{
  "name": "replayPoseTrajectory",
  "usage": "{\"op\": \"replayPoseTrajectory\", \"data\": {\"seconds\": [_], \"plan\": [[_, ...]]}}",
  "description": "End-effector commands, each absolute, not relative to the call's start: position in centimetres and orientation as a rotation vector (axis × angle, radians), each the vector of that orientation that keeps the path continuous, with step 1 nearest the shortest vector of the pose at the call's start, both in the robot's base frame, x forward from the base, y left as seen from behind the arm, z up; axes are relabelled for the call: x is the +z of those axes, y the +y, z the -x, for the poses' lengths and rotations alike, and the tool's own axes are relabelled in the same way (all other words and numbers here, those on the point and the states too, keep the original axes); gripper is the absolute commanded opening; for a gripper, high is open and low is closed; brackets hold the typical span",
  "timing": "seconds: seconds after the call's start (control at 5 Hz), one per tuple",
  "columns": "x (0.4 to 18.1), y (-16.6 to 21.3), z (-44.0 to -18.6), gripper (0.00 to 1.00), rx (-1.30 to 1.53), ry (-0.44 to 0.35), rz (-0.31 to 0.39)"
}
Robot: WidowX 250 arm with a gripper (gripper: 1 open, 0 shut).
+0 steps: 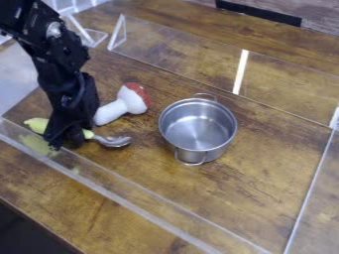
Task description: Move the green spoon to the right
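lying at the left of the wooden table (pixel 265 189), the green spoon (pixel 82 136) sits just behind the clear front wall (pixel 146 213), its silver bowl pointing right toward the steel pot (pixel 197 129). bare wood lies between spoon bowl and pot, and more to the right of the pot up to the clear side panel. the black hand (pixel 62 132) points steeply down onto the yellow-green handle, jaws narrow; whether they actually clamp the handle cannot be told, since the fingers hide it. a white mushroom toy (pixel 122 102) with a red tip lies just behind the spoon.
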State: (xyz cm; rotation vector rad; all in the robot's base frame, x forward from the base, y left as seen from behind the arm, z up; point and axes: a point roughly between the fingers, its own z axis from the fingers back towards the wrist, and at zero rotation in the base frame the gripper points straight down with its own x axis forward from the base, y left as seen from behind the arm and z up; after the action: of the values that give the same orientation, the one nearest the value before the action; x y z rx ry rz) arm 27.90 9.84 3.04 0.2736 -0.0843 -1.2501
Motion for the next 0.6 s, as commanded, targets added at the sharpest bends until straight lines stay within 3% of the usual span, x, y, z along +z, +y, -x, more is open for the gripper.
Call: {"op": "replayPoseTrajectory", "data": {"seconds": [0.0,0.4], "plan": [[4.39,11.14,-27.61,0.0,-1.174,-0.101,-0.293],[4.36,11.61,-27.31,0.0,-1.145,-0.108,-0.265]]}}
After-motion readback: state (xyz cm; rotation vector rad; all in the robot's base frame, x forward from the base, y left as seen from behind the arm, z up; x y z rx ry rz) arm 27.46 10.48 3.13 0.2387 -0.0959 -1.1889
